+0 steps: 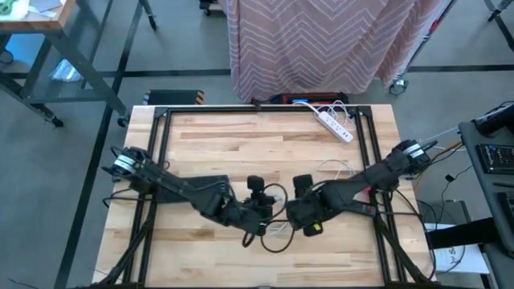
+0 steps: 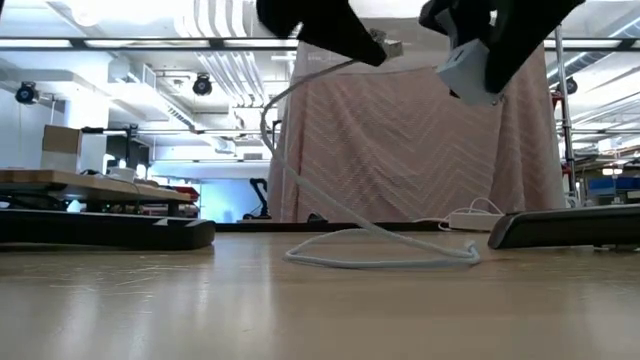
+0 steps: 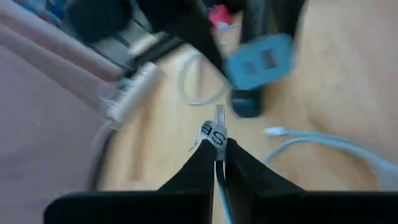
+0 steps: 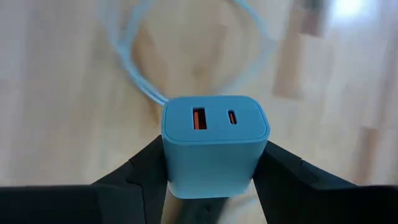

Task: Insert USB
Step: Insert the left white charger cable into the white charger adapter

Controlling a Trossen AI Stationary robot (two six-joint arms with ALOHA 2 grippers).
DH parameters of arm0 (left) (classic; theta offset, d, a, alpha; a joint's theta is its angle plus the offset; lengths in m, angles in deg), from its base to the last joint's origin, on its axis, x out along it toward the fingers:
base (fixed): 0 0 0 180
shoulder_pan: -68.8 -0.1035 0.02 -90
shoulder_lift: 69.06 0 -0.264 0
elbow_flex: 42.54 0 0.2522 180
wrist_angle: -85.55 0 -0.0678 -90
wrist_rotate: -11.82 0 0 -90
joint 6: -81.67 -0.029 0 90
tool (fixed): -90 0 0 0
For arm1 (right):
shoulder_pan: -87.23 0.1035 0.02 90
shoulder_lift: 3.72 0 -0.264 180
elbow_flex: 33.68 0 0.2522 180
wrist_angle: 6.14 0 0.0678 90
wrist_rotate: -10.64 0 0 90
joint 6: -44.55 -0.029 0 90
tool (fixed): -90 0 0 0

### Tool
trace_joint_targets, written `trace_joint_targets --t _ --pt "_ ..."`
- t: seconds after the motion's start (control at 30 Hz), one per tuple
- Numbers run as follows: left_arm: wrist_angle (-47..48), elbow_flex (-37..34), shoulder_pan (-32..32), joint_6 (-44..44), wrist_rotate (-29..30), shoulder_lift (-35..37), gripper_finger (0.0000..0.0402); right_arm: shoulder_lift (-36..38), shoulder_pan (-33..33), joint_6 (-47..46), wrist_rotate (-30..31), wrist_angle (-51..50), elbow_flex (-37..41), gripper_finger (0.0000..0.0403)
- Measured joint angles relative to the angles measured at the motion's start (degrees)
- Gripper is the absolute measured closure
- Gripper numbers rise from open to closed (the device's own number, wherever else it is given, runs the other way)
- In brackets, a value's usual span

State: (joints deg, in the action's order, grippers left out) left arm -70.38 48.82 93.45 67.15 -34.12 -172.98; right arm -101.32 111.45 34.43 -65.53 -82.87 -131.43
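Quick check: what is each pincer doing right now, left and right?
Left pincer: closed on the USB plug of the white cable.
Right pincer: closed on the blue charger, ports facing out.

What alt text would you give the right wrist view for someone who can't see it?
The right end effector grips a light blue charger block between its two dark fingers, the port face toward the camera: a larger orange-lined port beside a smaller oval one. Behind it, out of focus, a pale cable loops on the wooden table.

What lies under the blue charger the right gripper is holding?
Under the charger, held off the table by the right gripper, lie bare wood and a loop of pale cable. The charger hides what is directly beneath it.
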Motion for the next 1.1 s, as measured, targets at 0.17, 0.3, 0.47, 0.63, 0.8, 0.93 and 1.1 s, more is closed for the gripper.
trace_joint_targets --t 0.17,0.3,0.47,0.63,0.8,0.93,1.1 --pt "-15.6 -3.9 3.7 -22.7 1.1 -1.2 0.0393 0.2 -2.0 2.6 -17.4 7.2 0.0 0.0228" --pt "-26.1 -5.9 6.8 -40.7 2.0 -1.9 0.0393 1.5 -2.5 0.5 -23.3 9.9 0.0 0.0228" --pt "-34.3 -6.7 10.0 -59.6 3.7 -1.9 0.0393 2.6 -2.6 -2.7 -31.1 13.7 0.0 0.0228" --pt "-39.6 -6.8 10.6 -77.7 8.3 -1.9 0.0393 2.6 -4.7 -6.9 -47.6 17.0 0.0 0.0228" --pt "-41.1 -6.3 10.5 -87.8 7.9 -1.9 0.0393 2.6 -8.4 -15.3 -54.0 20.9 0.0 0.0228" --pt "-41.4 -6.1 10.6 -91.1 7.9 -1.9 0.0393 2.6 -10.8 -20.6 -58.6 21.9 0.0 0.0228" --pt "-45.8 -6.1 10.9 -93.3 8.6 -1.9 0.0393 2.6 -13.2 -24.4 -59.3 21.9 0.0 0.0228"
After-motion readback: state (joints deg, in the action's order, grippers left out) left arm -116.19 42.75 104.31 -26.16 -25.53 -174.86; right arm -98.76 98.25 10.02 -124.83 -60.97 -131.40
